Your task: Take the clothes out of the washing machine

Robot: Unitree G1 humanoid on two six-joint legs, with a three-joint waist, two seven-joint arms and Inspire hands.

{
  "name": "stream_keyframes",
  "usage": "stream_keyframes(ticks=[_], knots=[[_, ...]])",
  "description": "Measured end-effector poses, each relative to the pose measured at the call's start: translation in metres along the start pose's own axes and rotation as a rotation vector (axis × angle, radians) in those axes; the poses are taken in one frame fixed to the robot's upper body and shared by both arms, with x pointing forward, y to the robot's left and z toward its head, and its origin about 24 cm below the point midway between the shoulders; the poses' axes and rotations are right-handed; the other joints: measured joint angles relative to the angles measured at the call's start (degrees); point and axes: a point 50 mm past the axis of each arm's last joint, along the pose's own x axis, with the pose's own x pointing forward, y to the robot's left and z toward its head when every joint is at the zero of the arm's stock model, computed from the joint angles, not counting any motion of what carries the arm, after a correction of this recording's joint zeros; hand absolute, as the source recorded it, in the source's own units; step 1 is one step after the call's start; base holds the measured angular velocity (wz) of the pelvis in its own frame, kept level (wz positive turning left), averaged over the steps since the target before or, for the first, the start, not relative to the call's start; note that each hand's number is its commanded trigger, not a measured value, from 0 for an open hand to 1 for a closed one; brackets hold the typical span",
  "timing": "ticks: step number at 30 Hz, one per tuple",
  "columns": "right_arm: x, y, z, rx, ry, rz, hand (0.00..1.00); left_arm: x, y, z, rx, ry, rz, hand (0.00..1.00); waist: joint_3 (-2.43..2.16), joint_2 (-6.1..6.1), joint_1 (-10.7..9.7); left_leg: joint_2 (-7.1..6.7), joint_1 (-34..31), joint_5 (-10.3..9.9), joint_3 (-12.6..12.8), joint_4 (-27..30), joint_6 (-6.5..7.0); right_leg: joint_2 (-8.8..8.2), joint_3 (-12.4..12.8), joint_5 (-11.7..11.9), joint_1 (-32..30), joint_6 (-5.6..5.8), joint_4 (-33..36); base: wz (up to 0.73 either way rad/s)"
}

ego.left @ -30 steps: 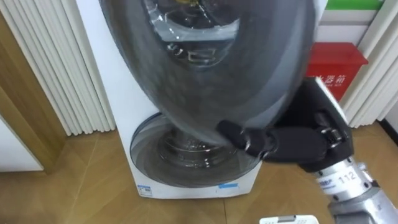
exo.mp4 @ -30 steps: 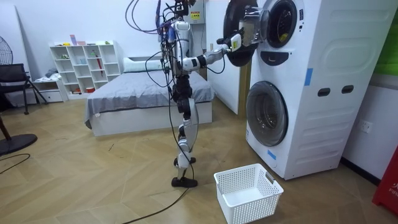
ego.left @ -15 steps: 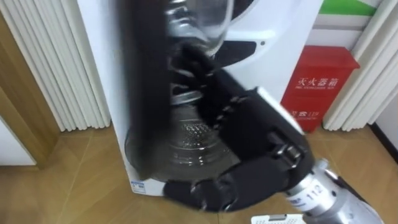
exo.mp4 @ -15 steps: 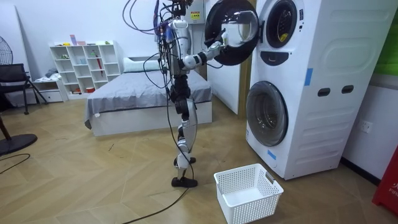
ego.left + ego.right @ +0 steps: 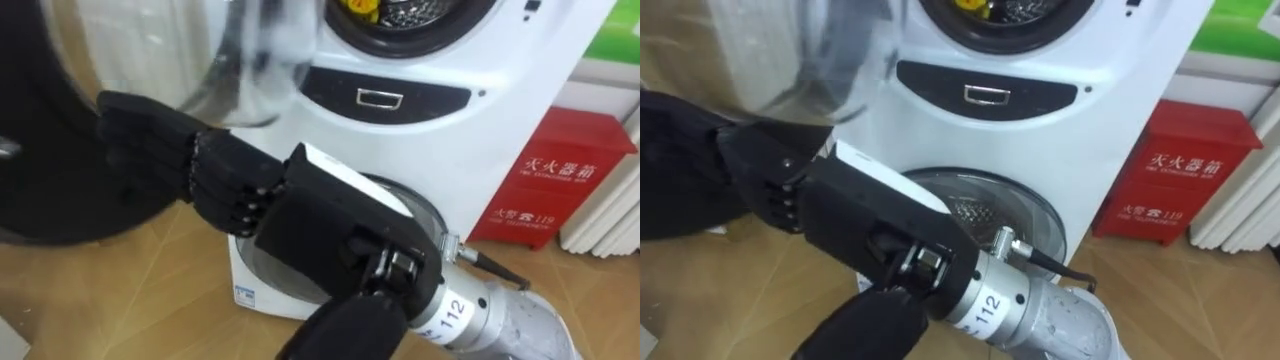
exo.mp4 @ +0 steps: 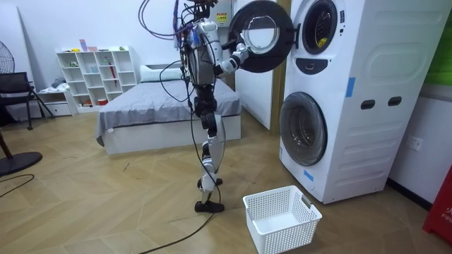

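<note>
The upper washing machine's round dark door (image 5: 50, 170) stands swung wide to the left, its glass bowl (image 5: 250, 60) facing me. My right hand (image 5: 300, 220) reaches across to it, fingers (image 5: 150, 135) nearly straight and lying against the door's inner side. The upper drum (image 5: 400, 15) is uncovered, with a yellow piece of clothing (image 5: 362, 8) at its lower rim. In the room view I stand upright before the stacked machines, right hand (image 6: 236, 56) raised to the door (image 6: 258, 35).
The lower machine's door (image 5: 990, 215) is closed. A red cabinet (image 5: 560, 180) stands on the floor right of the machines. A white laundry basket (image 6: 281, 217) sits on the wood floor in front of them. A bed (image 6: 162, 109) lies behind me.
The upper door has swung from partly open to wide open on the left. My right hand has gone from being at its edge to lying straight against its inner side.
</note>
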Motion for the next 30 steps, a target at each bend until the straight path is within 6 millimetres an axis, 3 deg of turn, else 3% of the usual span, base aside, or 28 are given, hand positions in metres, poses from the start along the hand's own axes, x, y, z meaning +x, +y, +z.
stream_keyframes(ticks=[10, 17, 21, 25, 30], knots=[[0.002, 0.006, -0.003, 0.02, 0.011, 0.057, 0.0, 0.0, -0.001, 0.001, -0.008, -0.003, -0.002, 0.0, -0.31, -0.29, 1.71, -0.01, 0.33, 0.1, -0.05, 0.17, 0.01, 0.0, -0.04, 0.0, 0.27, 0.0, 0.01, 0.0], [-0.001, 0.0, -0.004, -0.015, 0.044, 0.008, 0.0, -0.001, -0.001, -0.005, -0.023, 0.009, 0.008, 0.0, -0.22, -0.16, 0.6, -0.05, 0.02, 0.1, -0.42, 0.1, 0.01, -0.03, -0.47, 0.0, 0.29, 0.0, 0.05, 0.02], [-0.022, -0.022, 0.005, -0.083, 0.057, -0.182, 0.0, -0.003, -0.002, -0.012, -0.083, 0.021, 0.02, 0.0, 0.08, 0.46, -1.07, -0.13, 0.21, 0.09, -0.9, 0.48, 0.03, -0.09, -1.1, 0.01, 0.94, 0.0, -0.02, 0.06], [-0.054, -0.038, -0.007, -0.115, 0.163, -0.426, 0.0, -0.006, -0.007, -0.024, -0.117, 0.051, 0.018, 0.0, -0.02, 2.12, -2.78, -0.12, 0.85, 0.07, -0.33, 0.35, 0.04, -0.09, -0.42, 0.01, 1.13, 0.0, -0.02, -0.05], [-0.073, -0.052, -0.019, -0.125, 0.238, -0.617, 0.0, -0.004, -0.013, -0.023, -0.12, 0.066, 0.007, 0.0, -0.59, 3.31, -4.0, -0.13, 0.69, 0.23, 0.62, -0.16, 0.03, -0.08, 0.55, -0.01, 0.72, 0.01, -0.7, -0.13]])
